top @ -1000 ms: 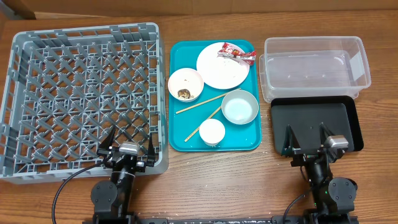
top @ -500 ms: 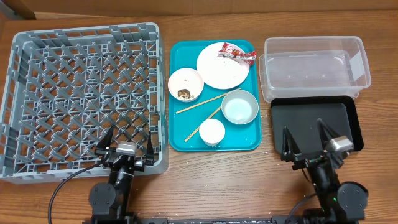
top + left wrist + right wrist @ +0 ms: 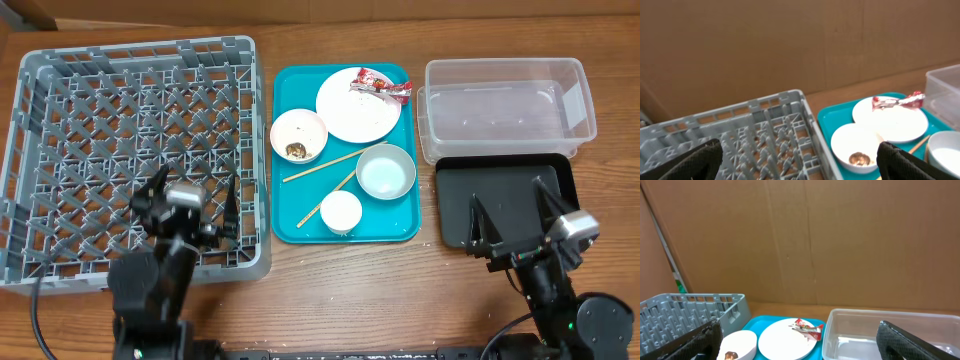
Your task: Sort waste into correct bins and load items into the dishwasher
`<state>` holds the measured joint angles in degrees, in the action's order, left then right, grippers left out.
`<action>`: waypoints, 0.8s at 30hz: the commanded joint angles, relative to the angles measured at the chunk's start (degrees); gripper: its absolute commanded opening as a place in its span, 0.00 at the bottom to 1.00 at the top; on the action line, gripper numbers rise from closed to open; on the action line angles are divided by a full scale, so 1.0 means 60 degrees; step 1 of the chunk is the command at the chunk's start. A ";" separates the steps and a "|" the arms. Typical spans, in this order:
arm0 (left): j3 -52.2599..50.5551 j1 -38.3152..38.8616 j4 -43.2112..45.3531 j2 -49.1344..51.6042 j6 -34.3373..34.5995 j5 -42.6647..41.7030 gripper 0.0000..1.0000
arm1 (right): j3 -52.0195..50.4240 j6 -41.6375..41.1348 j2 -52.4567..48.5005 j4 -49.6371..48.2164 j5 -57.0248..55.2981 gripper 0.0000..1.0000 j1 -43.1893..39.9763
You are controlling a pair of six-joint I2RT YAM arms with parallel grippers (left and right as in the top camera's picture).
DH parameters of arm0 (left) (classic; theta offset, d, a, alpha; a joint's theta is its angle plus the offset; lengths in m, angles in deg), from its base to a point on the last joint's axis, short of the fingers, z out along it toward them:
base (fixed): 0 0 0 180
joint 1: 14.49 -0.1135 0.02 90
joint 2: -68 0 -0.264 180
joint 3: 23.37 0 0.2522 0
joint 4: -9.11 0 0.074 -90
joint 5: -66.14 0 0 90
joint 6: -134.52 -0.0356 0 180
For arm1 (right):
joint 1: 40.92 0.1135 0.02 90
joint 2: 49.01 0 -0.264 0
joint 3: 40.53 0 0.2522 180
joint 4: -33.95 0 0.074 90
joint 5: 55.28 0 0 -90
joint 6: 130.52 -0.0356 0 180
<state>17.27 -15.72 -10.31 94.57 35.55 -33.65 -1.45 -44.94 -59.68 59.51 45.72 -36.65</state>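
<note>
Nothing sorted: plate point(image 3: 355, 110), wrapper point(image 3: 380, 86) on teal tray point(image 3: 395, 222)
Dish rack point(image 3: 120, 130), left of tray: empty
Left gripper point(image 3: 196, 178), right gripper point(image 3: 507, 195): spread wide, holding nothing

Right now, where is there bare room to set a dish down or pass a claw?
Free: the grey rack, the clear tub, the black tray. Bare table runs between rack and teal tray and in front of that tray. Crowded: the teal tray, packed with plate, bowls, cup, chopsticks.
</note>
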 commanded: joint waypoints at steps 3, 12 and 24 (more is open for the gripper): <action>0.2401 0.0004 -0.1067 0.1989 0.0142 -0.0805 1.00 | 0.1326 0.0073 -0.1330 0.0357 0.0590 1.00 0.0044; 0.5876 0.0007 -0.3759 0.4411 0.0146 -0.1246 1.00 | 0.3945 0.0069 -0.3963 0.1676 0.1067 1.00 0.0047; 1.2109 0.0025 -0.9340 0.8779 0.0138 -0.1876 1.00 | 1.1151 0.0069 -0.9675 0.7380 0.1228 1.00 0.0047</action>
<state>81.51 -15.72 -62.41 142.22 35.57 -43.46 55.77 -44.74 -110.98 99.33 52.52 -36.65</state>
